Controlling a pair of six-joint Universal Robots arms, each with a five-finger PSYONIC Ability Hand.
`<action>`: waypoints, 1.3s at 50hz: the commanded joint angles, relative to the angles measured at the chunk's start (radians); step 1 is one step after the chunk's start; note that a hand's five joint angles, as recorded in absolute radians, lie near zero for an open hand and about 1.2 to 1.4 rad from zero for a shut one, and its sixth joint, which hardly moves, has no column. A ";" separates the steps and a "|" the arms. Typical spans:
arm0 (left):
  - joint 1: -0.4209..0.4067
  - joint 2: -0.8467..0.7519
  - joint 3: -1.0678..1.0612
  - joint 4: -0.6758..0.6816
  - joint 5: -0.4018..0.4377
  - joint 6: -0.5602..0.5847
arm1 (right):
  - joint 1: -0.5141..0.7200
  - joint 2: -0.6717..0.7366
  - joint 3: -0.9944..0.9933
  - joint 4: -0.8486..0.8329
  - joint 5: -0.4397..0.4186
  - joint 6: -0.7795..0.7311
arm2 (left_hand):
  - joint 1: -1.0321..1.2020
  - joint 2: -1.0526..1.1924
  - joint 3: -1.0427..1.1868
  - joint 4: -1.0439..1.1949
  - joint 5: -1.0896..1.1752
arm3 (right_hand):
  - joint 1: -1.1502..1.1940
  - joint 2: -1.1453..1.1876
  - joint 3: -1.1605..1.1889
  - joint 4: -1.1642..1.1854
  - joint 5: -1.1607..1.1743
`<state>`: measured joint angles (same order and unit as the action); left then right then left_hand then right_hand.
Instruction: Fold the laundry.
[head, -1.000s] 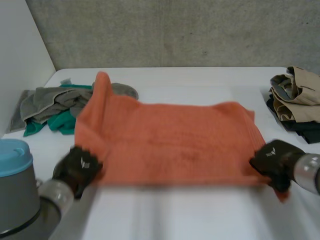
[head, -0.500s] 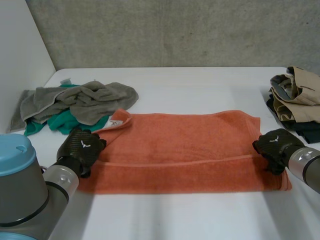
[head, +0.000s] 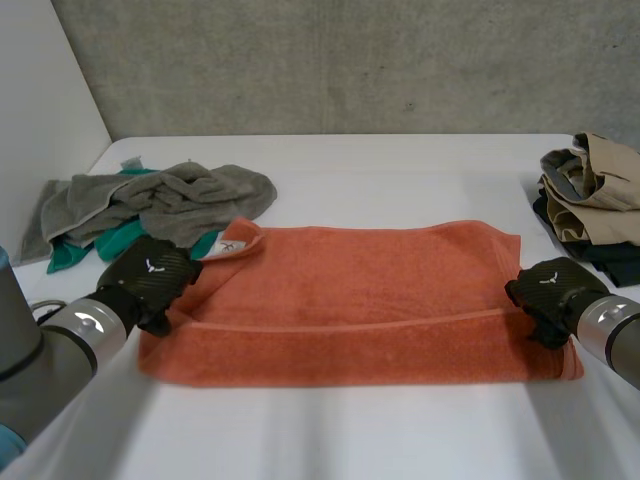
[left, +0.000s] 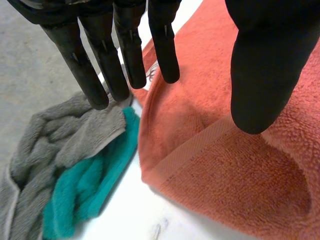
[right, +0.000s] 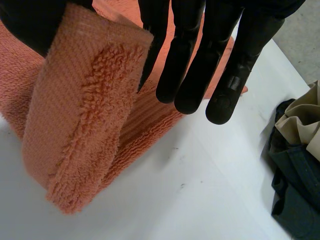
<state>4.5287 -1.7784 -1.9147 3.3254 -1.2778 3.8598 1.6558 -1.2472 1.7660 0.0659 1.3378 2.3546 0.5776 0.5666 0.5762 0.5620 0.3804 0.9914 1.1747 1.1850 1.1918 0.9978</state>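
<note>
We are working at a white tabletop (head: 400, 170), where the orange towel (head: 370, 300) is lying flat across the middle. It is lying in two layers, and the upper layer's hem is running from end to end just short of the near edge. A white label (head: 232, 246) is showing at the towel's far left corner, where the cloth is turning up a little. We are keeping our left robot hand (head: 150, 280) at the towel's left end, just beside that corner. In the left wrist view its fingers (left: 127, 50) are reaching out straight, spread well away from the thumb, and are gripping nothing; they are hanging over the towel's edge, and we cannot tell whether they are touching it. Our right robot hand (head: 548, 290) is sitting at the towel's right end. In the right wrist view a flap of the edge is standing up between the thumb and the straight fingers (right: 190, 60), so we are pinching the towel there. A grey cloth (head: 170, 200) is lying bunched over a green cloth (head: 120, 245) just beside the towel's left end. A clothes pile (head: 590, 195), beige over dark, is sitting at the tabletop's right side, near our right robot hand and apart from the towel.
</note>
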 joint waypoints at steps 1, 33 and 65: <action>0.047 -0.070 0.065 -0.113 0.120 0.003 | 0.004 0.002 0.006 -0.002 0.000 0.000 | 0.041 0.052 0.042 0.057 0.064 | 0.405 0.222 0.211 0.204 0.224; 0.035 -0.164 0.101 -0.159 0.091 0.216 | -0.002 -0.008 -0.003 0.003 0.009 -0.012 | 0.819 0.830 0.820 0.834 0.841 | 0.405 0.222 0.211 0.204 0.224; 0.084 0.041 0.073 -0.146 -0.086 -0.009 | -0.044 -0.106 -0.098 0.177 0.021 -0.296 | 0.819 0.830 0.820 0.834 0.841 | 0.405 0.222 0.211 0.204 0.224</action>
<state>4.6275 -1.5152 -1.9209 3.1085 -1.3539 3.8444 1.6072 -1.5166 1.7172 0.3194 1.3465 2.0587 1.1554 1.1972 1.1916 1.1981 0.9660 0.9914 1.1747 1.1849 1.1918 0.9998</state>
